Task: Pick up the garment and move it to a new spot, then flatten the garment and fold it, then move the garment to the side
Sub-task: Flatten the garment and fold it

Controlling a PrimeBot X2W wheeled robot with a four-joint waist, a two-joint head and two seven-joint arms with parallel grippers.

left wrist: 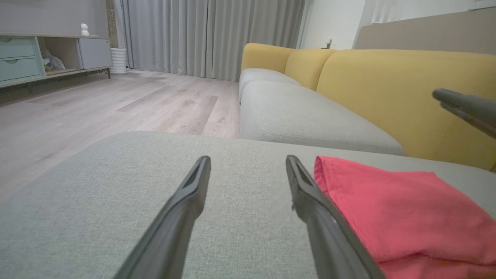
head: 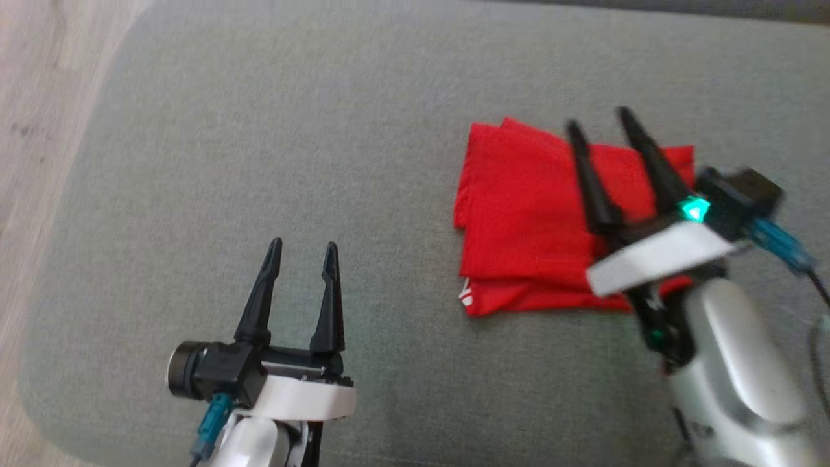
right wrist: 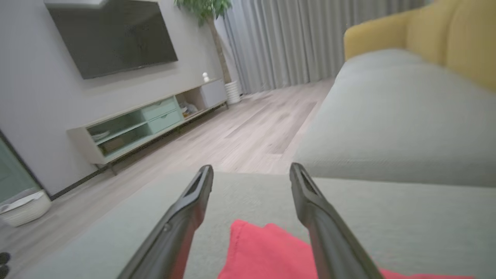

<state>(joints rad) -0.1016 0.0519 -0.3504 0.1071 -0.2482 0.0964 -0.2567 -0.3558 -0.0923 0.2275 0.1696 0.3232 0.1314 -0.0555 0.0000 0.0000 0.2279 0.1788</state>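
Two grippers: left gripper (head: 303, 246) and right gripper (head: 598, 118), each with two dark fingers (head: 259, 298). One red garment (head: 525, 214) lies under the right gripper. One grey cushion (head: 292, 130) lies beneath both. Beyond the grippers are one yellow-backed sofa (left wrist: 387, 89), one television (right wrist: 112, 35), one cabinet (right wrist: 128, 135) with two green drawers (left wrist: 17, 68), and one plant (right wrist: 205, 9).

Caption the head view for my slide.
Folded red garment on grey cushion; right gripper open over it, left gripper open.
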